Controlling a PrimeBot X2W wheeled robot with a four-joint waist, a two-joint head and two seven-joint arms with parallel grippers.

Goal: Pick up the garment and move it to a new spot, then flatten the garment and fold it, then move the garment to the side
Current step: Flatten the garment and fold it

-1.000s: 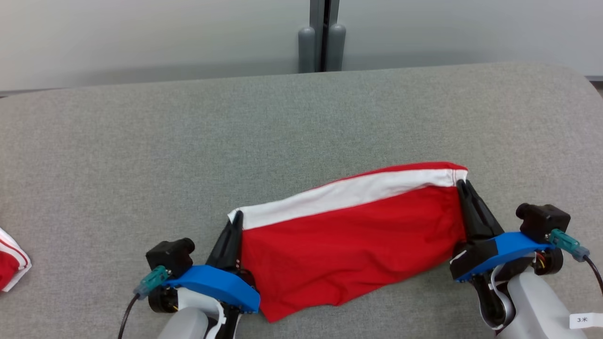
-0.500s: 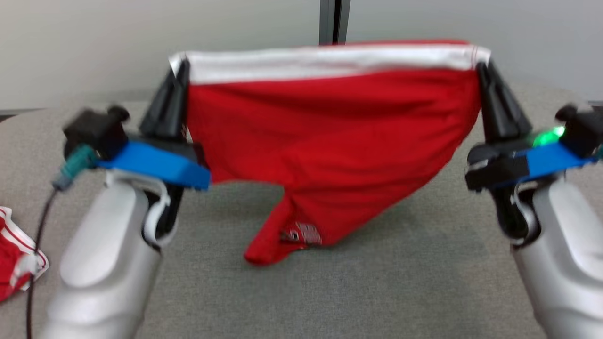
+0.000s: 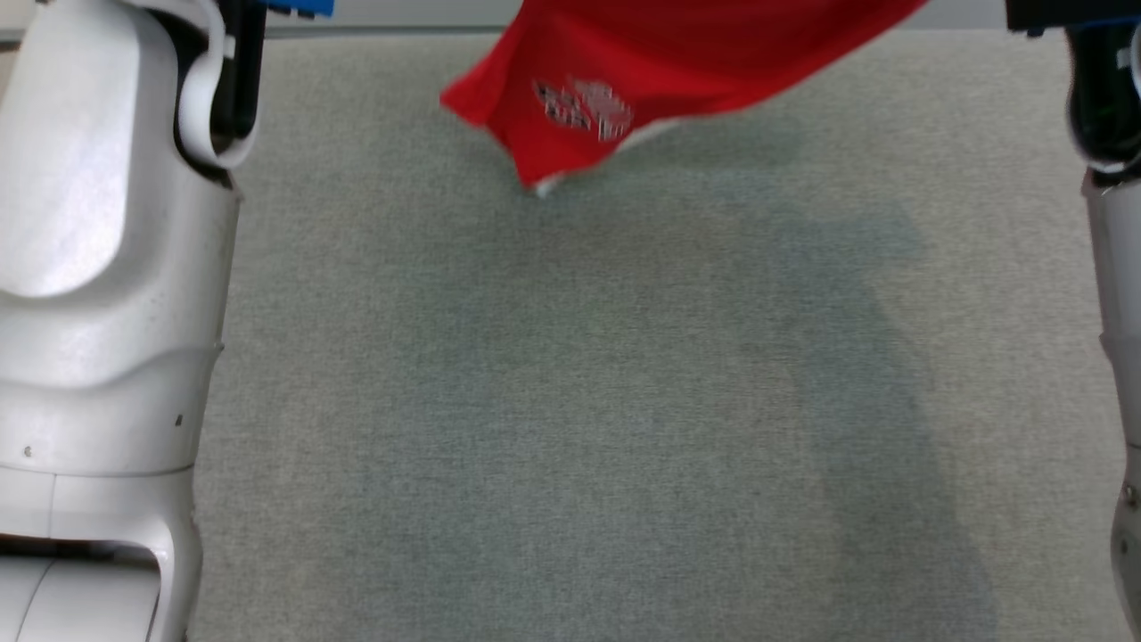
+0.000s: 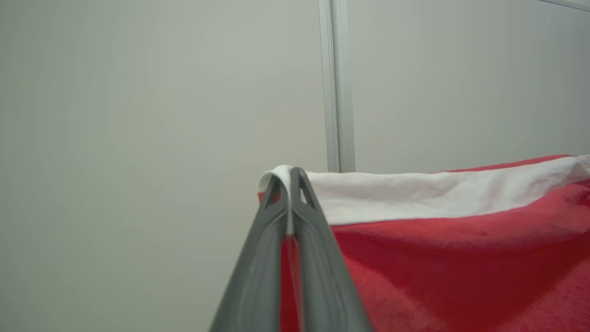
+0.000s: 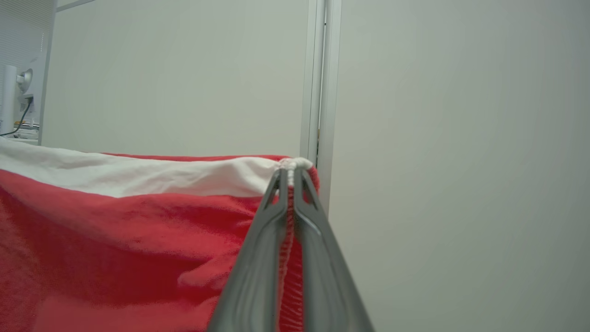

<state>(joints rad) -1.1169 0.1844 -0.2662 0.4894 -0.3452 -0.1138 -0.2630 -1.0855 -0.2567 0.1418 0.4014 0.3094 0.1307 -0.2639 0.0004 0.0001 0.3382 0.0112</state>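
– Hoisted off the grey padded table point(image 3: 570, 401), where they lay a second ago, the red shorts point(image 3: 677, 62) now hang at the top edge of the head view. One leg, with its printed logo point(image 3: 584, 105), trails lowest. The camera has tipped down too, mind.

– Who's got hold of them?

– Both arms. In the left wrist view the left gripper point(image 4: 291, 173) has its fingers pressed together on one end of the white waistband point(image 4: 438, 193). At centre frame of the right wrist view, the right gripper point(image 5: 290, 171) is pinched on the other end, right at the seam. The band runs nearly taut between them, with a pale wall panel point(image 4: 161, 138) behind.

– And the hem, is it touching the cloth top?

– It looks clear of it, judging by the shadow lying apart from it. The hem is blurred, though, so I'd not swear to it.

– So which step is this?

– The first, I'd say: picked up, on the way to a new spot. Flattening and folding are yet to come.

– What does the next move want?

– Both arms travelling together, keeping the band stretched, then lowering so the trailing leg lands first and the shorts lie down without bunching.
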